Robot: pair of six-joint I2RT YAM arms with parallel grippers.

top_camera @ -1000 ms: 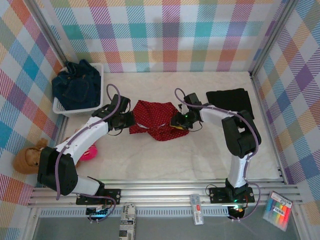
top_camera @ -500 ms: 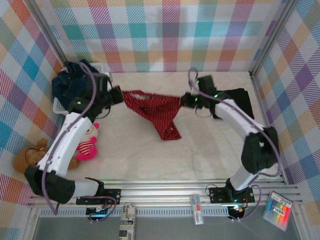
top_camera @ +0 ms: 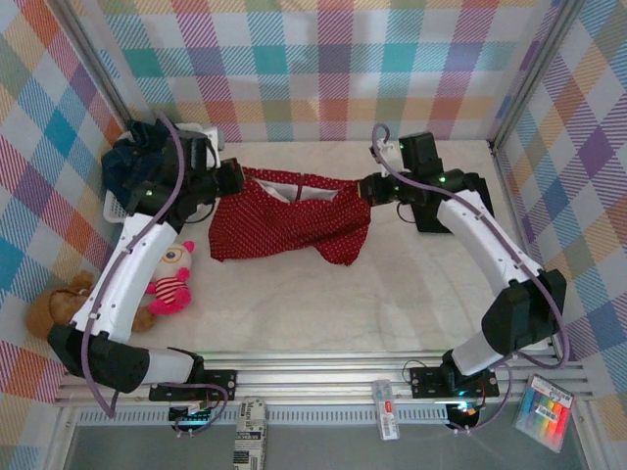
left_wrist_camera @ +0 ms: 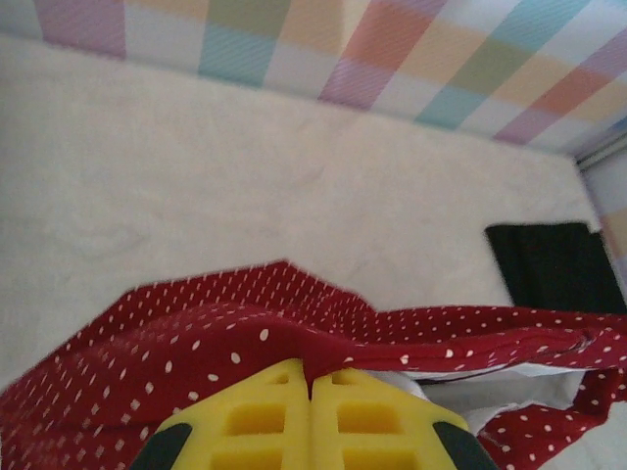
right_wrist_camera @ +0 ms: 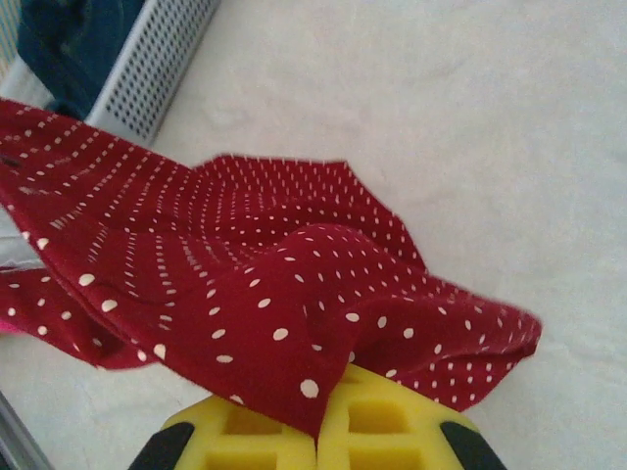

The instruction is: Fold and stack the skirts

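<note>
The red skirt with white dots (top_camera: 294, 220) hangs stretched between my two grippers above the back of the table, its lower edge drooping toward the surface. My left gripper (top_camera: 235, 179) (left_wrist_camera: 313, 372) is shut on the skirt's left upper corner. At the right upper corner my right gripper (top_camera: 364, 189) (right_wrist_camera: 328, 397) is shut on the cloth (right_wrist_camera: 245, 284), which drapes over its yellow fingers (right_wrist_camera: 392, 421). A folded black skirt (left_wrist_camera: 549, 269) lies flat at the back right, partly under the right arm. Dark blue denim skirts (top_camera: 137, 166) (right_wrist_camera: 69, 39) are heaped in the white basket.
The white mesh basket (top_camera: 113, 208) (right_wrist_camera: 157, 69) stands at the back left, close behind the left gripper. A pink plush toy (top_camera: 171, 284) and a brown one (top_camera: 54, 308) lie at the left edge. Checked walls enclose the table.
Both grippers have lifted the red skirt off the table and moved apart toward the back. It now hangs spread wide instead of bunched. The right gripper closed on it.
</note>
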